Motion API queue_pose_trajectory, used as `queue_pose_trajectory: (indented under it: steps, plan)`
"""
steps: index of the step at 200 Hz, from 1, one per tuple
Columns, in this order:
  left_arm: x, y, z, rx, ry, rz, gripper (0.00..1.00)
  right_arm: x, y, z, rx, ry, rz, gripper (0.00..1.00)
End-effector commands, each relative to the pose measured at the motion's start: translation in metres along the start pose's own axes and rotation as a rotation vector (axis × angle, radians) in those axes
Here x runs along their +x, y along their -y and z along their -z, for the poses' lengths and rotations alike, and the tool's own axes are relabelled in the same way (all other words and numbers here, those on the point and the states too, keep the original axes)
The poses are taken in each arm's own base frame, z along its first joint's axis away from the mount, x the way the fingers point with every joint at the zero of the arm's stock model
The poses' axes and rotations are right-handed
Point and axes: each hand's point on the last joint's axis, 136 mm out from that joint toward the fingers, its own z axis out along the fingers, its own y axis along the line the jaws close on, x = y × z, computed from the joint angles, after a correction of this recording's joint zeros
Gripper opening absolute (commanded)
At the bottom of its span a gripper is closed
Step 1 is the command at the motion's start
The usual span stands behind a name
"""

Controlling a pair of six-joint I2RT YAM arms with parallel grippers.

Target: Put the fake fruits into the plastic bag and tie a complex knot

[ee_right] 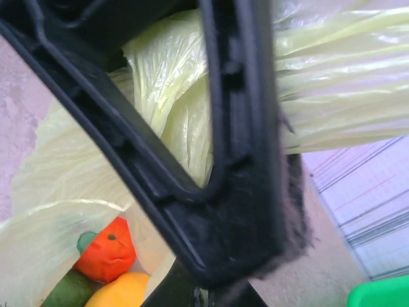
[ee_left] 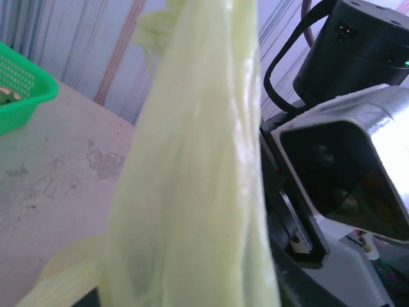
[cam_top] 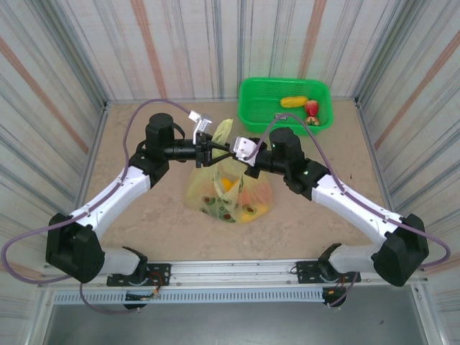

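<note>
Top view, centre: we list the plastic bag (cam_top: 228,198), thin, crinkled, translucent yellow-green, its long axis running up-frame with the gathered neck uppermost. The right gripper (cam_top: 234,154) is pinched closed on the neck. The left gripper (cam_top: 208,152) is just beside it; its fingers are partly open.
Left wrist: a glossy bag strip rises vertically mid-frame.
Right wrist, lower left: rounded, glossy fake fruits (ee_right: 108,251) sit inside the bag.

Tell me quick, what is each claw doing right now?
Left gripper: up against the plastic bag; partly open.
Right gripper: shut, pinching the plastic bag.
</note>
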Motion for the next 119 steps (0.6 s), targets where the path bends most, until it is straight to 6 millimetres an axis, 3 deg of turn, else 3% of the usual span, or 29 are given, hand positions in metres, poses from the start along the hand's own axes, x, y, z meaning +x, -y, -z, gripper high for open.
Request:
queue_pose_trajectory:
  steps: [1, 37, 64, 73, 96, 119]
  plan:
    - [-0.001, 0.010, 0.002, 0.036, -0.003, -0.034, 0.38, -0.016, 0.008, 0.010, 0.021, 0.042, 0.011, 0.00]
    - [0.000, 0.010, 0.002, 0.048, -0.009, -0.030, 0.27, -0.016, 0.012, 0.012, 0.026, 0.052, -0.012, 0.00]
    - [0.000, 0.012, 0.002, 0.055, -0.009, -0.041, 0.00, -0.020, 0.009, 0.014, 0.004, 0.060, -0.021, 0.00]
    - [0.000, 0.011, 0.002, 0.047, -0.006, -0.045, 0.00, -0.020, 0.006, 0.016, -0.009, 0.062, -0.022, 0.00]
    - [0.000, 0.008, 0.004, 0.012, 0.003, -0.061, 0.00, -0.023, 0.002, 0.029, 0.001, 0.107, -0.030, 0.45]
    - [0.000, 0.007, 0.004, 0.004, 0.008, -0.074, 0.00, -0.043, 0.002, 0.054, -0.039, 0.216, -0.122, 0.62]
